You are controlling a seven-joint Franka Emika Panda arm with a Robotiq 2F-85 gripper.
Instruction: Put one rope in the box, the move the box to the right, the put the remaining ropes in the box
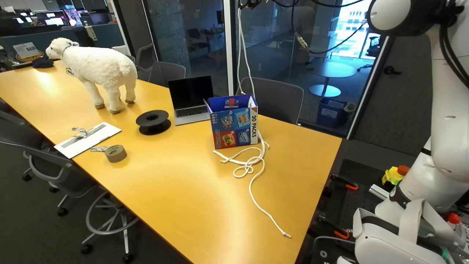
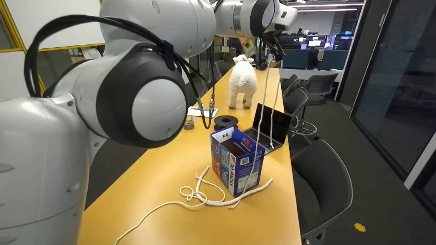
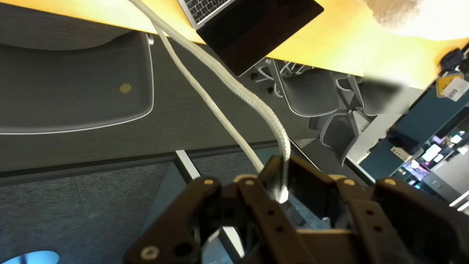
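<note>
White rope (image 3: 253, 98) in your grip, box (image 1: 234, 126) below and inward

Your tool (image 3: 287, 172) is pinched on a bend in the rope, so two tails of unequal length hang from it, their long run near upright. Below it, and inward across the desk (image 1: 205, 183), stands the box, open at the top; you cannot see its bottom. In both exterior views the tails hang outside it, on the side by the gray chair (image 1: 280, 99). Your next move likely turns on that offset: come inward over the opening, minding the longer tail, which reaches below the rim and could drape outside. Loose ropes (image 2: 218, 203) lie just beside the box's foot; the laptop (image 1: 192, 91) sits farther along
</note>
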